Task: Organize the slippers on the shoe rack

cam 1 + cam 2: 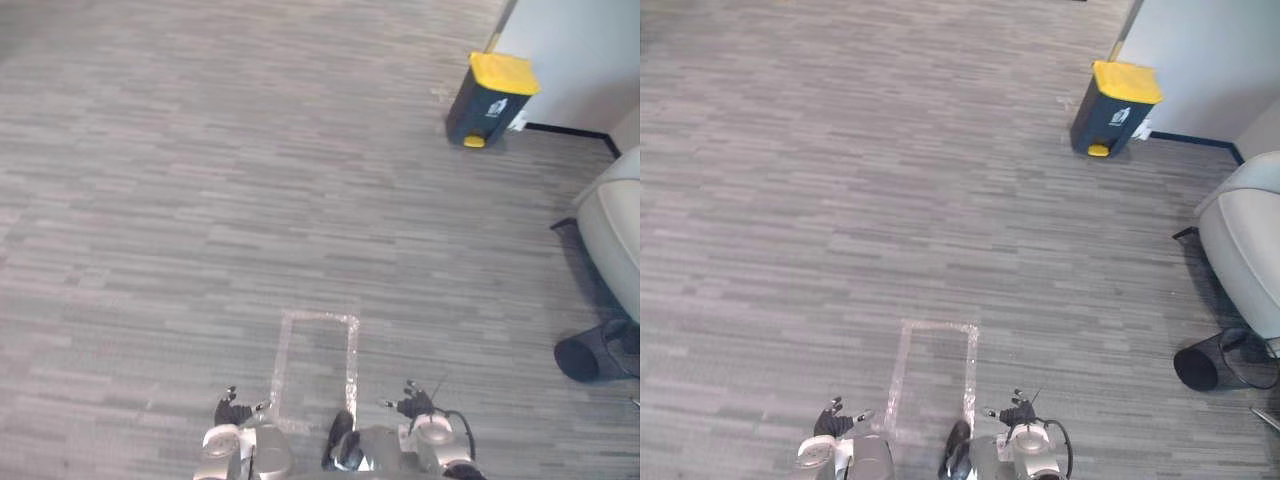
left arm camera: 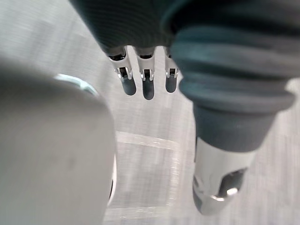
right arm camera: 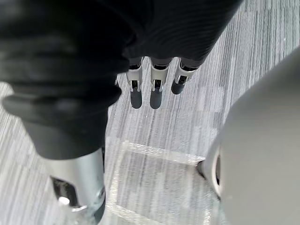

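Slippers: we cannot tell where they lie; neither robot hand carries one, and the shoe rack's place is just as unknown to us.
Left robot hand (image 1: 233, 410): released, fingers (image 2: 147, 86) hanging straight above the carpet floor (image 1: 180, 200), holding nothing.
Right robot hand (image 1: 415, 405): likewise slack and bare, fingers (image 3: 156, 93) straight; a taped outline (image 1: 318, 318) on the floor lies between the two hands and a little ahead.
Bin (image 1: 490, 98): dark with a closed yellow lid, standing by the wall (image 1: 580, 50), well apart from us; its contents are hidden.
Basket (image 1: 590, 355): black, just beside a pale chair (image 1: 615, 225); we cannot see what it holds.
Risk: we judge that finding the slippers comes first. A turn or step toward the chair side could knock the basket over, and a low-hanging arm could catch on the chair.
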You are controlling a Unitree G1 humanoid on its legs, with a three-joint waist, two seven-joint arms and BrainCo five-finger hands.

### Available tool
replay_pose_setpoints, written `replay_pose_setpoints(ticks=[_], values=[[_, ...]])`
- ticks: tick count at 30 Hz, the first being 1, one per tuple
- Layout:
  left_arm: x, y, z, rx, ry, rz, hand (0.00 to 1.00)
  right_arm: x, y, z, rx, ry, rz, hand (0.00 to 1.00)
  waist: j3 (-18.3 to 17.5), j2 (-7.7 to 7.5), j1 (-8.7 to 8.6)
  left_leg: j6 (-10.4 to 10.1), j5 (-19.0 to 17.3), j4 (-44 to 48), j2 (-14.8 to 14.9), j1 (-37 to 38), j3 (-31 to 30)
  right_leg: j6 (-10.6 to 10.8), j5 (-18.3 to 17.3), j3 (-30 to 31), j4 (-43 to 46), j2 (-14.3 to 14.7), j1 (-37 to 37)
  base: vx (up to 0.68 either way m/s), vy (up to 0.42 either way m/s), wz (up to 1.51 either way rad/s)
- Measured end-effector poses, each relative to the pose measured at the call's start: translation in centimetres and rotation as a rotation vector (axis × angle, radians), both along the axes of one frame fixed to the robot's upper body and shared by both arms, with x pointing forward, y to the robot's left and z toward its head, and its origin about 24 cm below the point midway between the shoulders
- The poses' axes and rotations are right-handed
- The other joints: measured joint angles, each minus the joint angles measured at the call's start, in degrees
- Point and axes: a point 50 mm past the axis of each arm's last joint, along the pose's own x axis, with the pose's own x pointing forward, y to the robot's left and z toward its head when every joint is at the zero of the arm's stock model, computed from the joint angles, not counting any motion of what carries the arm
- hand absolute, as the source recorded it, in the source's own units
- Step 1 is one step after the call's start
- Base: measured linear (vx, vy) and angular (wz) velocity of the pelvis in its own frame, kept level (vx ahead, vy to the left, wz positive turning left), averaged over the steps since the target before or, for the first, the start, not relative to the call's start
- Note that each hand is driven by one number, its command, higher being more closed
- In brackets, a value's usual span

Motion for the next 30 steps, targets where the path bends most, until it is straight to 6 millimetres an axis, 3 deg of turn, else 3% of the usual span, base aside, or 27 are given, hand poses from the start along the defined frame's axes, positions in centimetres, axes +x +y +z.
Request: replay_pose_setpoints(ticks=[1,2,3,4,5,6,10,13,16,18,20,21,25,28,29,30], values=[[0.1,-0.1,0.1,-0.002,-0.008,0.0,0.0,0.0,0.1,0.0,0.003,0.001,-0.004,0.0,0.1,-0.24,0.29,-0.2,-0.2,-6.5,-2.3,-0.5,-2.7,0.4,0.1,1.8,-0.5,-0.4,0.9,0.32,0.277,-1.05],[0.3,-0.2,0.2,-0.003,-0.019,0.003,0.0,0.2,0.3,0.1,0.008,-0.004,-0.003,0.0,0.5,-0.96,0.72,-1.0,0.4,-18.5,-7.2,-0.6,-10.1,2.1,-0.3,5.4,-0.1,-1.8,1.2,0.29,0.294,-1.22],[0.4,-0.2,0.2,-0.004,-0.022,0.002,0.0,0.2,0.4,0.1,0.008,-0.005,-0.001,0.0,0.5,-0.98,0.94,-1.4,2.0,-24.2,-9.4,-0.3,-15.5,3.1,-0.7,7.6,0.3,-2.2,1.0,0.33,0.375,-1.57],[0.2,-0.4,0.1,-0.013,-0.018,0.009,0.0,0.2,0.1,0.0,0.0,0.002,0.0,0.0,0.6,-0.52,1.49,-3.0,9.5,-27.7,-10.9,1.4,-19.6,5.0,-1.6,11.0,1.8,-2.3,0.9,0.21,0.259,-1.31],[0.2,-0.4,0.1,-0.021,-0.015,0.016,0.0,0.0,0.3,-0.1,0.005,0.01,0.0,0.0,0.8,-0.81,1.75,-1.8,10.6,-27.5,-11.4,2.6,-18.7,5.9,-2.1,12.6,2.4,-2.4,0.8,0.27,0.322,-1.3],[-0.1,0.1,-0.1,-0.007,0.0,0.014,0.0,-0.2,0.9,-0.2,0.021,0.01,0.0,0.0,0.0,-2.15,1.34,-1.2,8.4,-26.6,-11.7,3.4,-15.1,6.9,-2.6,14.1,3.3,-4.0,1.0,0.23,0.251,-0.91],[-0.4,0.3,-0.2,-0.005,0.015,0.027,0.0,-1.2,1.0,-0.5,0.031,0.028,-0.01,0.0,-0.7,-3.0,1.83,2.6,3.8,-24.3,-11.2,6.9,-5.3,9.6,-4.7,14.3,13.2,-7.5,-3.4,0.2,0.318,-1.23],[-1.2,0.8,-0.7,0.011,0.058,0.011,0.0,-0.7,1.0,-0.3,0.033,0.007,0.006,0.0,-0.8,-3.2,0.8,4.1,3.0,-27.4,-11.3,13.5,2.5,8.8,-4.6,2.9,26.8,-13.7,-7.8,0.11,0.192,-1.13],[-1.5,1.3,-0.8,0.027,0.076,0.003,0.0,-0.5,1.0,-0.3,0.032,0.014,0.024,0.0,-0.9,-3.31,0.35,4.0,3.0,-31.1,-10.6,17.3,7.5,6.9,-4.3,-7.9,26.2,-17.3,-8.0,0.09,0.071,-0.94],[-1.7,1.4,-0.9,0.03,0.086,0.002,0.0,-0.2,0.7,-0.3,0.016,0.016,0.047,0.0,-0.8,-2.93,-0.14,3.6,3.2,-33.0,-9.5,18.8,10.9,7.0,-4.3,-12.8,21.2,-17.2,-8.0,0.09,-0.021,-1.0],[-1.9,1.8,-0.9,0.044,0.097,-0.006,0.0,0.2,0.5,-0.2,-0.003,0.015,0.073,0.0,-0.8,-3.34,-0.26,1.8,3.4,-35.2,-9.2,20.7,15.2,6.8,-0.9,-19.2,12.1,-17.2,-8.4,0.16,-0.085,-1.06],[-1.9,2.0,-1.0,0.052,0.106,-0.018,0.0,0.3,-0.1,-0.2,-0.02,0.016,0.075,0.0,-0.6,-3.26,-0.56,0.7,3.4,-35.7,-8.9,21.6,15.4,3.9,0.4,-19.8,11.3,-16.0,-8.5,0.2,-0.106,-0.84],[-1.6,1.3,-1.0,0.045,0.11,-0.076,0.0,-0.2,-2.2,-0.3,-0.068,0.037,0.056,0.0,-0.5,-1.25,-0.95,-1.0,2.2,-35.1,-7.0,21.6,11.4,3.4,-1.9,-18.2,10.8,-12.2,-8.7,0.2,-0.155,-0.44],[-0.7,1.0,-0.7,0.051,0.085,-0.115,0.0,-0.9,-2.9,-0.5,-0.078,0.055,0.019,0.0,-0.5,0.02,-1.17,-2.2,1.8,-14.4,-0.7,14.0,6.3,3.4,-3.0,-18.1,7.1,-7.8,-4.7,0.17,-0.156,-0.08],[-0.6,0.7,-0.7,0.05,0.08,-0.131,0.0,-1.0,-3.2,-0.5,-0.092,0.058,0.028,0.0,-0.4,1.38,-0.89,-2.9,3.9,-5.3,2.0,11.3,4.2,3.1,-3.0,-16.6,5.3,-5.5,-2.4,0.21,-0.03,-0.59],[-0.7,0.4,-0.7,0.049,0.08,-0.147,0.0,-1.2,-3.4,-0.5,-0.105,0.067,0.039,0.0,-1.0,2.41,-0.27,-2.9,3.2,0.8,2.8,8.4,2.3,2.2,-3.2,-14.7,4.2,-4.2,-1.1,0.22,0.016,-0.7]])
